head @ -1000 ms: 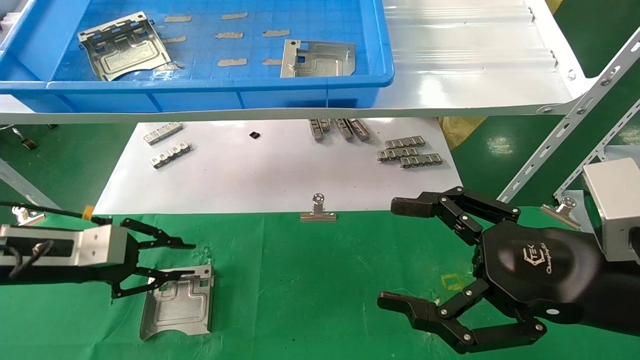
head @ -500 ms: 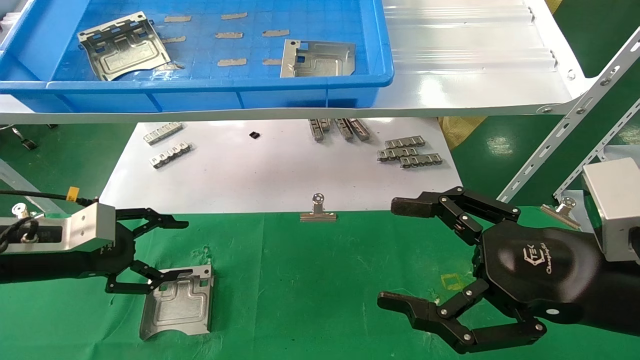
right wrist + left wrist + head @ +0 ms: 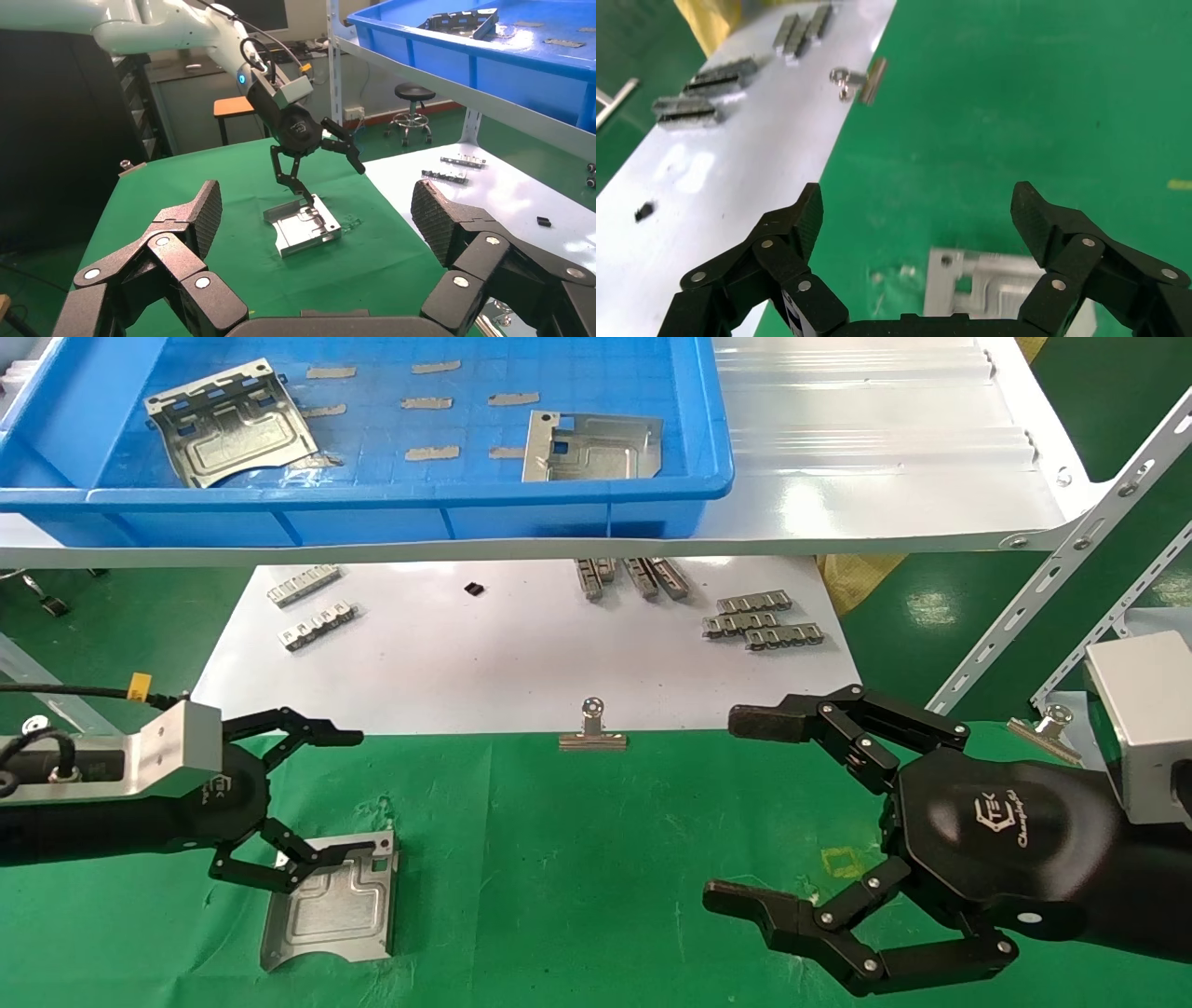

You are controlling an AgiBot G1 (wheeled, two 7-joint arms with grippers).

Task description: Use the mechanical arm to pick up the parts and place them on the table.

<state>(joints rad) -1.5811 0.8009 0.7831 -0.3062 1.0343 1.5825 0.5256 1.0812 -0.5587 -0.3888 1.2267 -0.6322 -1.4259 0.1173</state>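
One part (image 3: 328, 901) set flat on the green-clothed table (image 3: 577, 859), lying just below the spread jaws of the left gripper (image 3: 293, 803), lower finger close over its far edge, contact not confirmable. Two parts (image 3: 223, 423) left in the blue bin (image 3: 372, 509) on the shelf beyond. Right gripper (image 3: 736, 812) parked wide, holding nothing, ample bare cloth between.

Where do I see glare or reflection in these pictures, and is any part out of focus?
Head view: strong glare on the glossy white shelf, and the part on the green table shines softly. Left wrist view: the left gripper fingers look sharp, while the far white board is slightly soft. Right wrist view: the blue bin is brightly lit, with the dark background dim.
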